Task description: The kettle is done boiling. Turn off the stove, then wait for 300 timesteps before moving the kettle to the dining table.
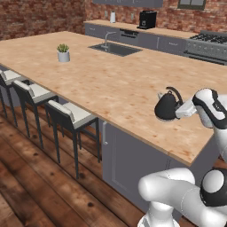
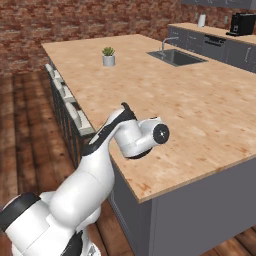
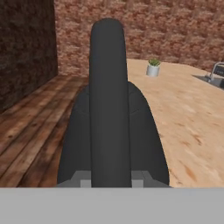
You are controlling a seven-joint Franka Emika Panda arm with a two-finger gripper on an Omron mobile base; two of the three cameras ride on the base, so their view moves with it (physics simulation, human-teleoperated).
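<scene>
The kettle is seen upright at the near corner of the dining table, its spout aimed away from the arm, toward the stools. Its arched handle is clamped between the closed jaws of the gripper. A potted plant and sink are set well apart; the stove is placed beyond.
</scene>
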